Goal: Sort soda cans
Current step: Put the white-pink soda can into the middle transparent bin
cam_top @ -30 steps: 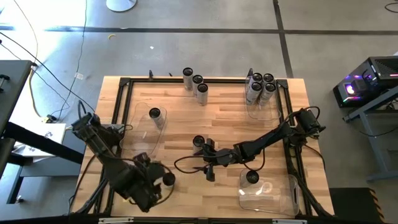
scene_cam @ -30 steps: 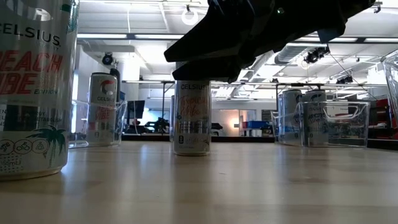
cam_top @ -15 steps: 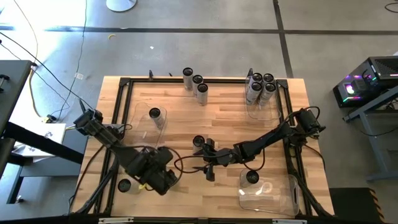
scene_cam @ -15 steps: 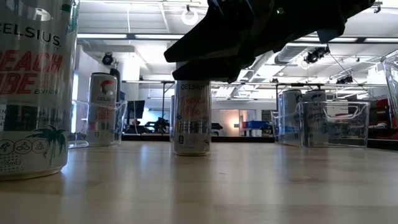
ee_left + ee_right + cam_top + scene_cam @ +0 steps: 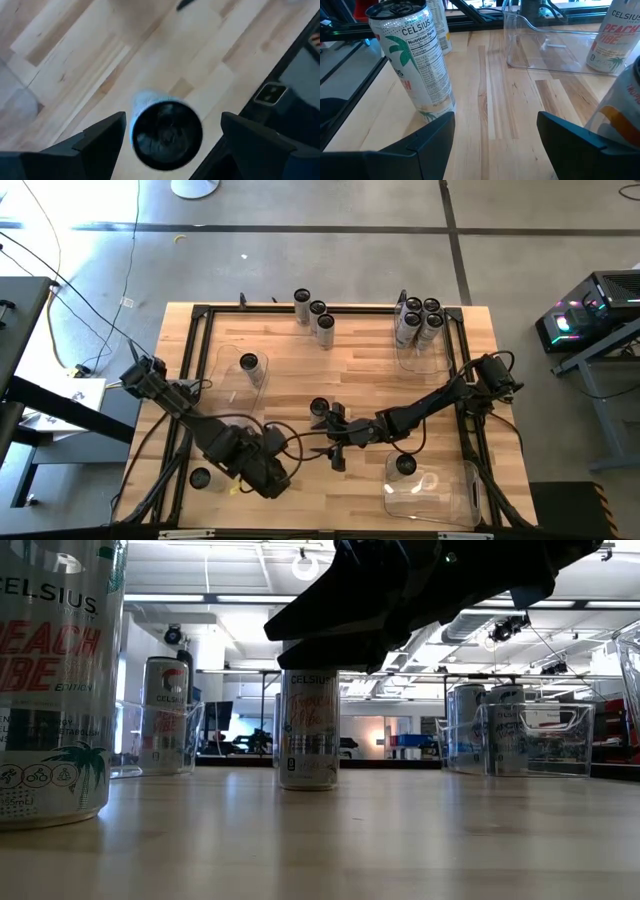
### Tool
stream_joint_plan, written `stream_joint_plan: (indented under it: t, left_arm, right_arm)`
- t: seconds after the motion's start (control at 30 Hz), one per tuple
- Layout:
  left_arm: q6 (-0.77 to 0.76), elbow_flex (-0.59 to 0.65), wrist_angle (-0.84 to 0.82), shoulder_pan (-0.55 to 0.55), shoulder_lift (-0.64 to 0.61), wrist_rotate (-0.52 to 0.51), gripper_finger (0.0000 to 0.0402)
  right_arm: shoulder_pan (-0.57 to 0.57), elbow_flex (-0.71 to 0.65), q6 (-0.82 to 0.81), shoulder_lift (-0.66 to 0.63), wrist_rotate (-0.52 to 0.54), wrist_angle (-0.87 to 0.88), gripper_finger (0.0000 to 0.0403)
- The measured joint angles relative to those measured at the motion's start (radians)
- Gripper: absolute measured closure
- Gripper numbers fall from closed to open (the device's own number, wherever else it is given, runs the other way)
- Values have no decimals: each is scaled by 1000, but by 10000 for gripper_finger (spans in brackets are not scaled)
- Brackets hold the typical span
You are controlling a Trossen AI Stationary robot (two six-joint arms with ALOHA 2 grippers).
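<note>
The soda cans have dark round tops and silvery sides. My left gripper (image 5: 268, 475) hangs open over one can near the table's near edge. In the left wrist view this can (image 5: 167, 132) stands upright between the two fingers, with a gap on each side. My right gripper (image 5: 331, 438) is open at mid-table, low over the wood. A can (image 5: 320, 408) stands upright just outside its far finger and shows in the right wrist view (image 5: 412, 60). Another can (image 5: 200, 477) stands at the near left corner.
Three cans (image 5: 318, 310) stand in a row at the far edge. Several cans sit in the clear bin (image 5: 420, 355) at the far right. One can (image 5: 249, 363) is in the left bin (image 5: 236, 385), and one can (image 5: 405, 465) is in the near right bin (image 5: 445, 492). A black frame (image 5: 190, 380) rims the table.
My left gripper has swung toward the table's right along the near edge and now hangs over the can that stood just to its right. The arm's move has uncovered the can at the near left corner. My right arm has kept still.
</note>
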State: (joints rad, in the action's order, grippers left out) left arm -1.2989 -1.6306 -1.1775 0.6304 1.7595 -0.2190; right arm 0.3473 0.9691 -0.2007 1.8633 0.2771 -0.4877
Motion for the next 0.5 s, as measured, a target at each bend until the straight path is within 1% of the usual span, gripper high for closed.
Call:
stream_joint_plan:
  t: [0.1,0.4,0.5]
  left_arm:
    - [-17,0,-27,12,15,1,80]
    - [-43,1,-28,19,35,-11,80]
    - [-57,30,-5,16,34,-18,80]
  right_arm:
    - [0,0,0,0,0,1,126]
    - [0,0,0,0,0,1,126]
    - [0,0,0,0,0,1,126]
